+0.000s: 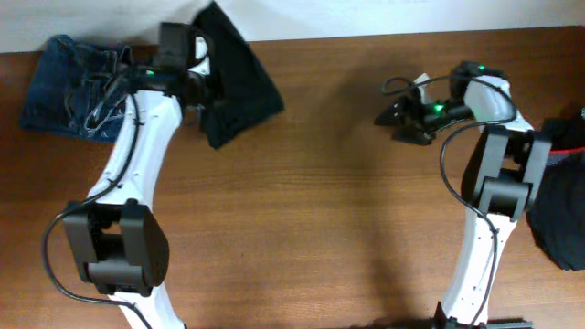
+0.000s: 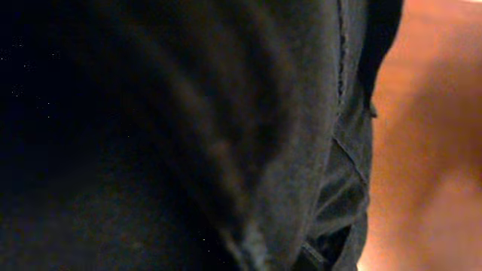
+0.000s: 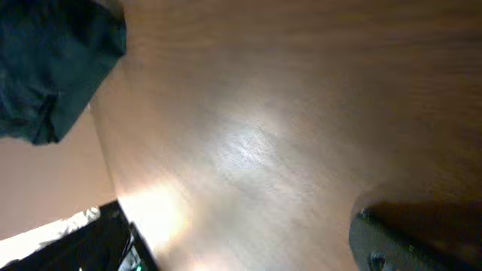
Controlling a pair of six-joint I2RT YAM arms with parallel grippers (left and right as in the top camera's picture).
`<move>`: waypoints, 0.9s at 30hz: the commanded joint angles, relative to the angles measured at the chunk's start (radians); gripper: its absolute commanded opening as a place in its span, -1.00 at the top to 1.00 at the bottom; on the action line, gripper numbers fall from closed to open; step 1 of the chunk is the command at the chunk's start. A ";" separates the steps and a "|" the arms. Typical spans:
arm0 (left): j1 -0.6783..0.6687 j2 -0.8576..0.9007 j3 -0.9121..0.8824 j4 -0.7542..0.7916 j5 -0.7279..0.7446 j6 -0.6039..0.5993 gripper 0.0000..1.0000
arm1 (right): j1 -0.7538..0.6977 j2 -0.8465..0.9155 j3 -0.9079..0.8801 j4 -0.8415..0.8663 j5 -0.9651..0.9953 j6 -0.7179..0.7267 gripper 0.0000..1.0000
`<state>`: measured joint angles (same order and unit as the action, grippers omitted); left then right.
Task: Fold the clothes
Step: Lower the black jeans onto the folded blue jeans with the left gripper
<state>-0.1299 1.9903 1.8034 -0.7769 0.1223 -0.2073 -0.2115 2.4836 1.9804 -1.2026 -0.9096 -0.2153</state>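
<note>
Black trousers fill left wrist lens. Bundle shows left of centre against worktop, just beside jeans, long axis slanting near-right. Left pincer buried in cloth, jaws hidden: cannot tell. Right pincer spread, empty, well apart rightward. Left arm nearer.

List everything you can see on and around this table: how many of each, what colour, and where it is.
black trousers: one, black, bunched at the far edge, left of centre
jeans: one, faded blue, far left corner
dark garment: one, dark with a reddish band, right edge
table: one, brown wood
left gripper: one, black, at the black trousers, jaws hidden by fabric, so cannot tell whether it holds them
right gripper: one, black, open over bare wood, right of centre
</note>
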 commanded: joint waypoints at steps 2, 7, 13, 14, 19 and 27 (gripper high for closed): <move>0.052 -0.009 0.063 0.044 -0.014 0.018 0.99 | 0.098 0.025 -0.153 0.115 0.056 0.000 -0.97; 0.098 -0.009 0.063 0.156 -0.014 -0.035 0.99 | 0.188 0.025 -0.257 0.220 0.027 0.000 -0.97; 0.161 -0.009 0.063 0.313 -0.016 -0.049 0.99 | 0.178 0.025 -0.258 0.224 0.031 -0.010 -0.97; 0.179 -0.009 0.063 0.332 -0.019 -0.069 0.99 | 0.177 0.025 -0.259 0.224 0.031 -0.012 -0.98; 0.270 -0.009 0.063 0.338 -0.047 -0.177 0.99 | 0.177 0.025 -0.259 0.224 0.032 -0.012 -0.97; 0.386 -0.008 0.063 0.401 -0.032 -0.227 0.99 | 0.177 0.025 -0.259 0.222 0.031 -0.012 -0.97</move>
<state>0.2298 2.0052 1.8149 -0.4393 0.0792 -0.4000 -0.0330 2.4207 1.7760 -0.9787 -1.0733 -0.2173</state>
